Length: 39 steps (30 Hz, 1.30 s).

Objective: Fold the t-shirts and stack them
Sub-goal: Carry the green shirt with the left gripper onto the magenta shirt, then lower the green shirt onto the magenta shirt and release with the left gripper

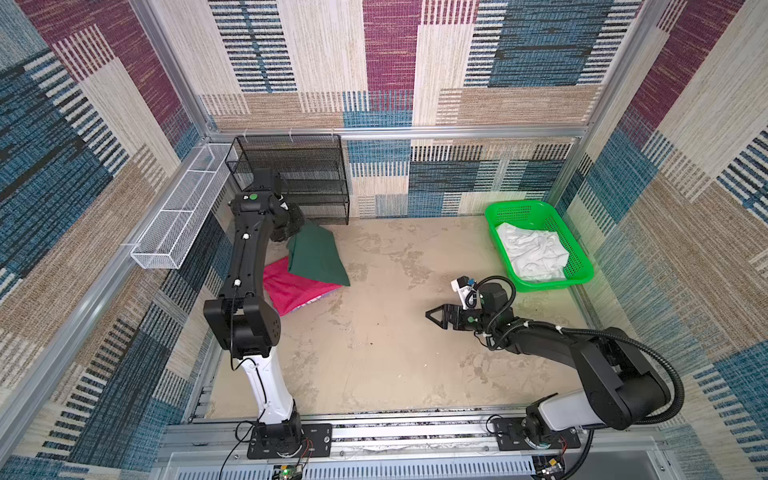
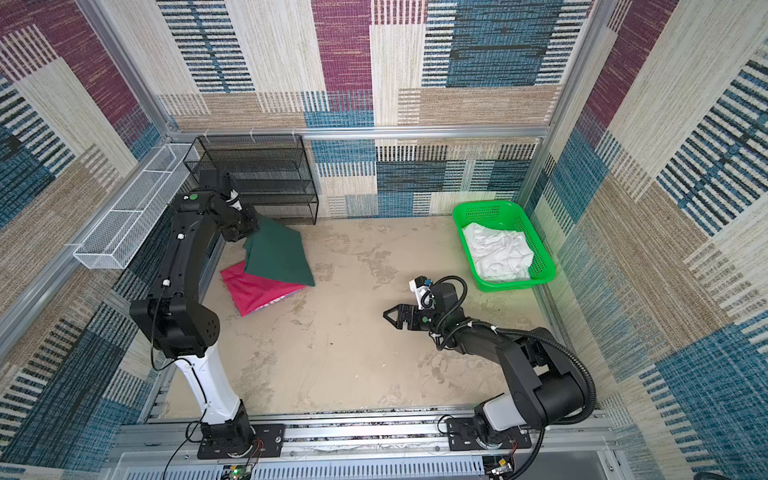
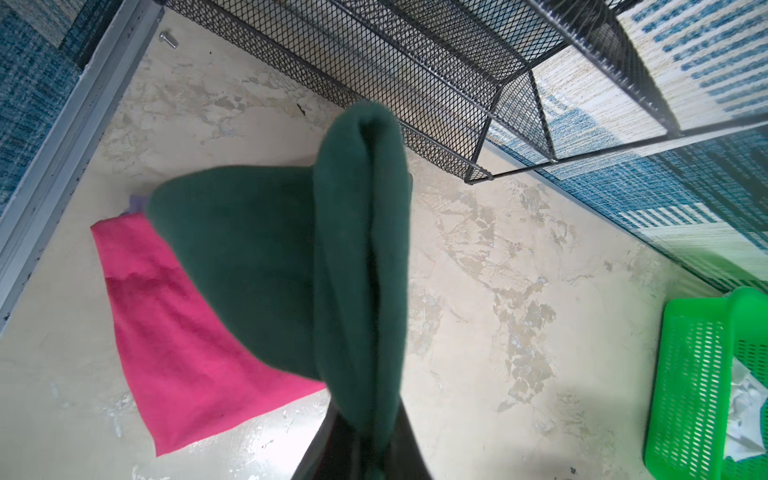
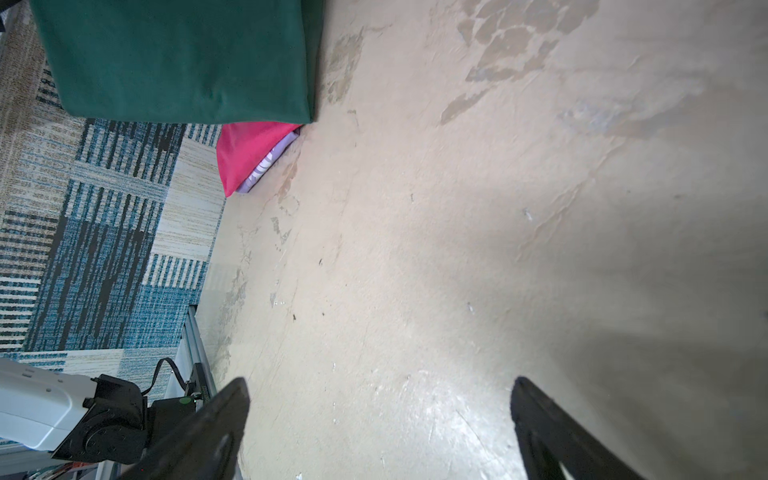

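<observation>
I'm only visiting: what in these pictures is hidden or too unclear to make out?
Left jaws: mostly buried in the dark green t-shirt they grip, left wrist view.
Pink t-shirt: partly under the dark green t-shirt in every view.
Purple patterned cloth: only a sliver shows beneath the pink t-shirt, right wrist view.
White cloth in the green basket: crumpled, kind unclear.

worn beige mottled tabletop, folded bright magenta-pink cloth t-shirt at left rear atop a thin lilac patterned cloth, black wire-mesh tiered rack against the back wall, bright green plastic lattice basket at right rear, small metal screw beside the rack
</observation>
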### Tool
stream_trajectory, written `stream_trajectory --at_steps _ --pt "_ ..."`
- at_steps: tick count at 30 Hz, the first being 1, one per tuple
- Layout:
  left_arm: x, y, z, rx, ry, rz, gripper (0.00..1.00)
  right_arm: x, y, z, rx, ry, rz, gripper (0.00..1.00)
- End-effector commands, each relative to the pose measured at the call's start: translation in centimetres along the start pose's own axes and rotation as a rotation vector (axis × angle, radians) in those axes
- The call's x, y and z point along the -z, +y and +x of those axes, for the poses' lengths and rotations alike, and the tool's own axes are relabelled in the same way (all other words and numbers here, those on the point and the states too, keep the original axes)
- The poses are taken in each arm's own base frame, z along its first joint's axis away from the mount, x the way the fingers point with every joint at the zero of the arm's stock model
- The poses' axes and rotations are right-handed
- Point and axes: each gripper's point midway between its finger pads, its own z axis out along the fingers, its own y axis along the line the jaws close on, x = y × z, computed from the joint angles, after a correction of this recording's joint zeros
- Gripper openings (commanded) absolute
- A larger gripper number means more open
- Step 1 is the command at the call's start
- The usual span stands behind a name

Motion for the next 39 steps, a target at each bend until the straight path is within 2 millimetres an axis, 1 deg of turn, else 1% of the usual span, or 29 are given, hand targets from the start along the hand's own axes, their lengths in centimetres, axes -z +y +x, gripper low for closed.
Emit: stream_trajectory --at_steps 1,5,12,17,25,26,28,31,33,34,36,38,39 --pt "0.6 0.5 -0.3 -0.027 -0.027 0.014 0.00 -0.2 0.9 -0.9 0.018 -0.024 -0.041 0.99" --pt "0.5 2.2 0.2 -0.007 -0.037 -0.004 0.00 -0.3 0.9 -0.8 0.016 -0.019 -0.044 0.99" --pt "-0.3 5.5 0.8 0.044 -0.047 -0.034 0.00 -0.7 0.8 -0.7 0.010 -0.005 -0.048 0.99" --pt "-0.5 7.5 0.9 0.072 -0.070 -0.063 0.00 -0.9 0.6 -0.4 0.005 0.004 -0.047 0.99" --pt "-2.3 11.4 3.0 0.138 -0.080 -0.117 0.00 -1.6 0.6 0.3 -0.003 0.037 -0.051 0.99" --pt "-2.3 12.0 3.1 0.145 -0.082 -0.137 0.03 -1.6 0.6 0.3 -0.001 0.038 -0.053 0.99" --pt "-2.4 13.6 3.3 0.161 -0.097 -0.188 0.11 -1.7 0.6 0.4 0.002 0.044 -0.052 0.99" --pt "-2.2 15.9 3.0 0.174 -0.129 -0.276 0.21 -1.8 0.6 0.5 0.003 0.050 -0.050 0.99" --pt "-2.1 17.0 2.9 0.177 -0.131 -0.327 0.31 -1.9 0.5 0.6 0.005 0.053 -0.049 0.99" --pt "-2.1 17.3 2.8 0.170 -0.135 -0.342 0.37 -1.9 0.4 0.7 0.003 0.057 -0.047 0.99" --pt "-2.2 17.5 2.7 0.156 -0.149 -0.352 0.44 -2.0 0.2 1.0 0.001 0.065 -0.045 0.99" --pt "-2.6 17.6 3.0 0.155 -0.141 -0.353 0.47 -2.1 0.1 1.2 -0.004 0.074 -0.045 0.99" --pt "-2.9 17.3 3.3 0.157 -0.133 -0.325 0.47 -2.2 0.0 1.4 -0.005 0.077 -0.045 0.99"
